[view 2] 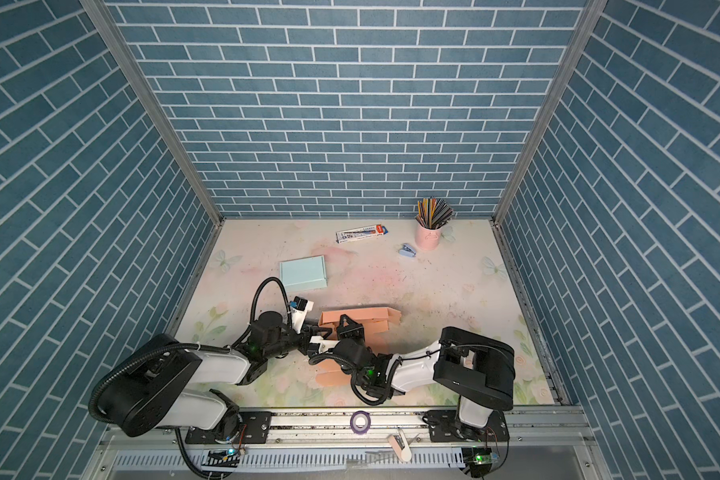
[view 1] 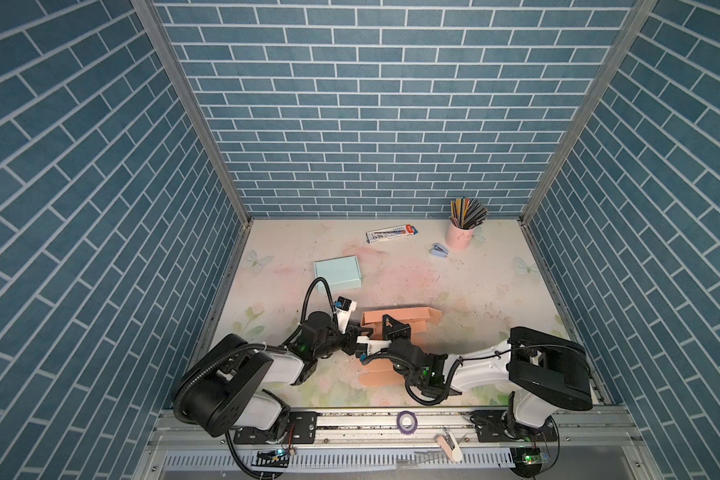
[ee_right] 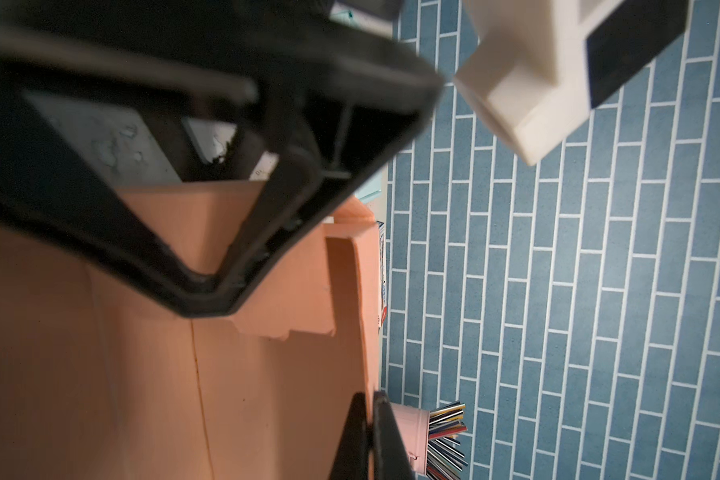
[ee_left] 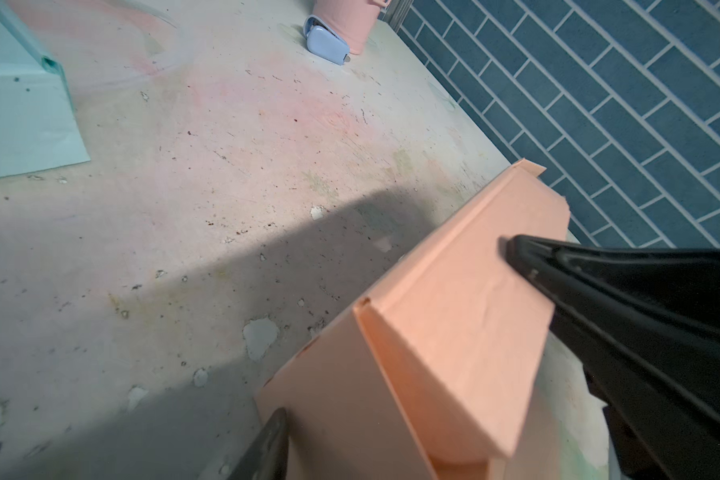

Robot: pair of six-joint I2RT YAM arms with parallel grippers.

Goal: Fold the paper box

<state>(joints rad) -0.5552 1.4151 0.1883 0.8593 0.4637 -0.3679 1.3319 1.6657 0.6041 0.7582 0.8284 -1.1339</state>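
Starting left of the peach paper box [view 1: 412, 312]: closed light-blue box [view 1: 336, 272], flat on the table [view 1: 495, 291], up behind the peach one and off to its left, well apart from it.

Next, the left gripper [ee_left: 395, 332], poking in at the paper box's left end. Fingers apart in the left wrist view, one black finger [ee_left: 599, 299] lying on a folded-over flap, the other just beside the outer wall, that corner of the box between them. Can't tell whether actually squeezing or just resting there.

As for the paper box itself: sitting on the table near the front, between the two arms, only half folded, back wall standing up, loose flap sticking out toward the front under the right arm.

Over its middle, the right gripper [ee_right: 370, 401], angled in from the right. Pincer pinched tight together in the right wrist view, with the box's thin rim running straight into the seam between the fingers, so clamped on that rim by the look of it.

Further right and well behind the paper box: long pencil carton [view 1: 391, 232], small blue stapler [view 1: 440, 250], and pink cup [view 1: 458, 237] stuffed with coloured sticks, stapler just beside the cup. Also a purple tape roll [view 1: 407, 422] on the front rail, in front of the paper box.
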